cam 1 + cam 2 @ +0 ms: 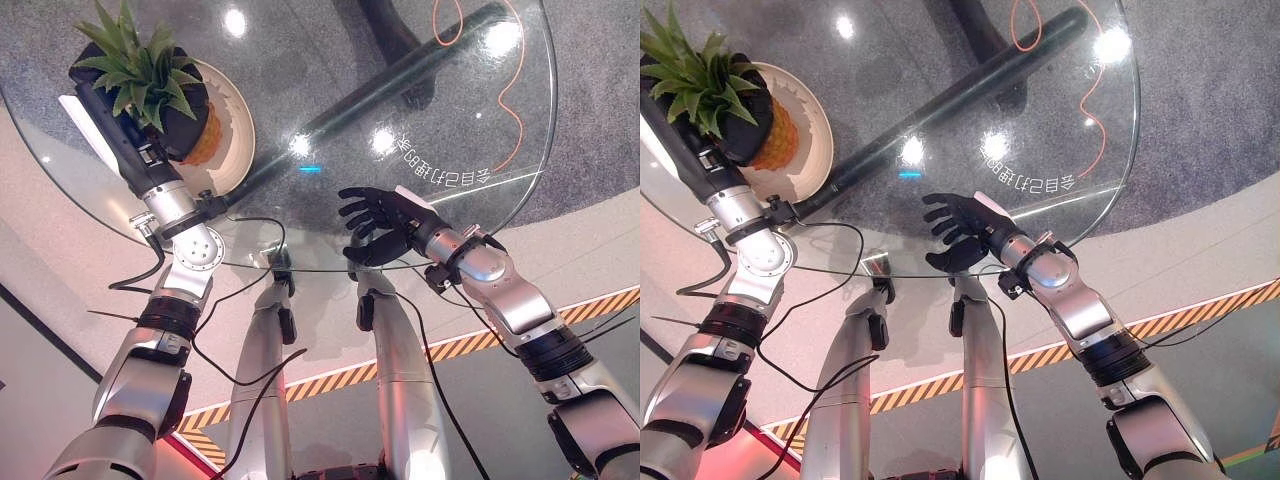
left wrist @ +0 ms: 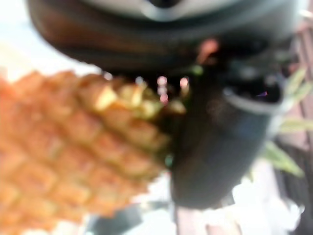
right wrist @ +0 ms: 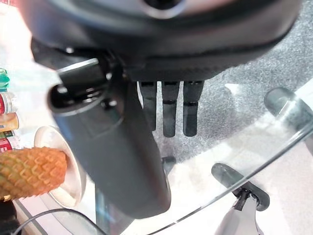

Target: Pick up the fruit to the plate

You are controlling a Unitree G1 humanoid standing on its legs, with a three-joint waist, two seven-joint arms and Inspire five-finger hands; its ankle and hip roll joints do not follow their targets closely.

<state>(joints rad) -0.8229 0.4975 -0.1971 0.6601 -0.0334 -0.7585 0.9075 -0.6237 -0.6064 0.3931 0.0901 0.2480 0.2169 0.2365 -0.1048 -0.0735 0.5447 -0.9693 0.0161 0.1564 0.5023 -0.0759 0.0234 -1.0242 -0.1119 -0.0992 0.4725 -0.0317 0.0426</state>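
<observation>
A pineapple [image 1: 207,140] with a green leafy crown lies over the white plate [image 1: 238,118] at the far left of the round glass table. My left hand [image 1: 185,105] is curled round the fruit just below the crown. In the left wrist view the orange scaly body [image 2: 63,147] sits against the dark thumb [image 2: 215,142]. Over the near middle of the table, well apart from the fruit, my right hand [image 1: 385,225] hovers open with its fingers [image 3: 168,110] straight. The right wrist view also catches the pineapple [image 3: 32,171] on the plate [image 3: 73,182].
The glass table's rim [image 1: 545,130] curves round on the right. A dark bar of the table's base [image 1: 400,70] runs under the glass. An orange cable [image 1: 515,90] lies on the grey floor, and striped tape [image 1: 470,345] crosses it nearer me. Small bottles [image 3: 5,112] stand beyond the plate.
</observation>
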